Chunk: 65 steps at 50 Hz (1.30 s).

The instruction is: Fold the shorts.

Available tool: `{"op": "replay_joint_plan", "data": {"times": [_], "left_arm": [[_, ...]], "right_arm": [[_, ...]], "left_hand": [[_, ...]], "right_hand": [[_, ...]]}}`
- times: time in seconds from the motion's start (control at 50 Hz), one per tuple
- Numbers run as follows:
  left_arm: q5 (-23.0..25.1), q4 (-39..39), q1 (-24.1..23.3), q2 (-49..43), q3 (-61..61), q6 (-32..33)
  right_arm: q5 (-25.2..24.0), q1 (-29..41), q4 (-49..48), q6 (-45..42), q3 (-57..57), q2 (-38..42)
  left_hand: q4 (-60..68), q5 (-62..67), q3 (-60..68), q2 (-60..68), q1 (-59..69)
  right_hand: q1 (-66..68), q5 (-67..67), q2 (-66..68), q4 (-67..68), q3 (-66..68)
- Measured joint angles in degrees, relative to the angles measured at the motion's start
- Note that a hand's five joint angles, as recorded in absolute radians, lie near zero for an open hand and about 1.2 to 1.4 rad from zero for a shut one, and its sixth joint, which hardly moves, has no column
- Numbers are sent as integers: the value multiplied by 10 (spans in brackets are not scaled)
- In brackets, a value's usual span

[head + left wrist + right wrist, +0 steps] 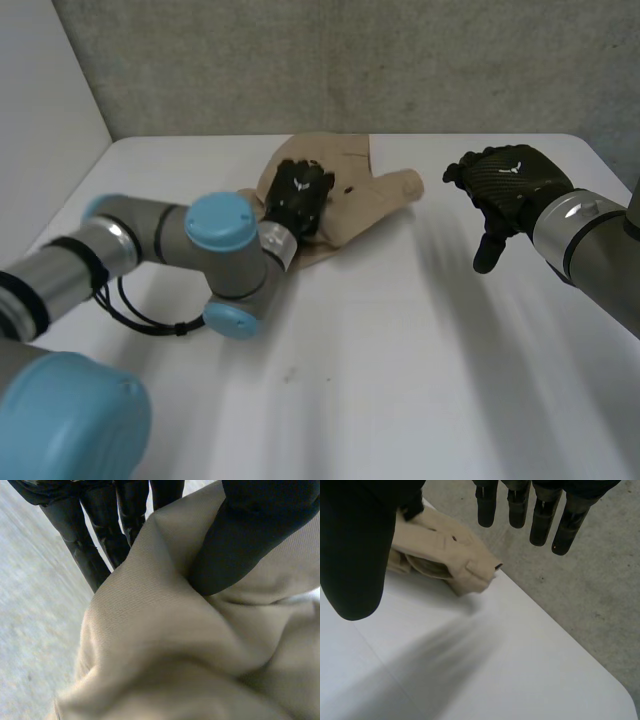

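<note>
The tan shorts [355, 200] are bunched and partly held up at the back middle of the white table. My left hand [298, 198] grips their left part and moves fast with it above the table. In the left wrist view its thumb [250, 530] presses on a raised ridge of the shorts [165, 645], and its fingers [100, 540] lie on the ridge's other side, pinching the cloth. My right hand [510, 182] hangs open above the table, to the right of the shorts and apart from them. In the right wrist view its fingers [542, 515] are straight, and one end of the shorts [447, 550] lies beyond the thumb.
The white table [400, 360] spreads bare in front of the shorts. My left arm's elbow [225, 250] stands over the table's left front. A grey wall [400, 60] runs behind, and grey floor [580, 575] lies past the table's right edge.
</note>
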Motion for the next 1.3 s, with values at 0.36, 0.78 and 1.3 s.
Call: {"op": "replay_joint_plan", "data": {"times": [0.36,0.78,1.3], "left_arm": [[2,-50,-33,393,-350,-54],[-38,-135,-21,504,-494,92],[-189,-266,2,657,-671,-193]], "right_arm": [[1,2,35,7,-8,-17],[-85,39,83,132,109,-43],[-63,103,-215,121,258,46]], "left_hand": [[-12,-8,-15,-18,-2],[-543,-521,-540,-551,-493],[-458,-430,-460,-466,-411]], "right_hand": [[0,0,0,0,0],[0,0,0,0,0],[49,33,47,34,46]]}}
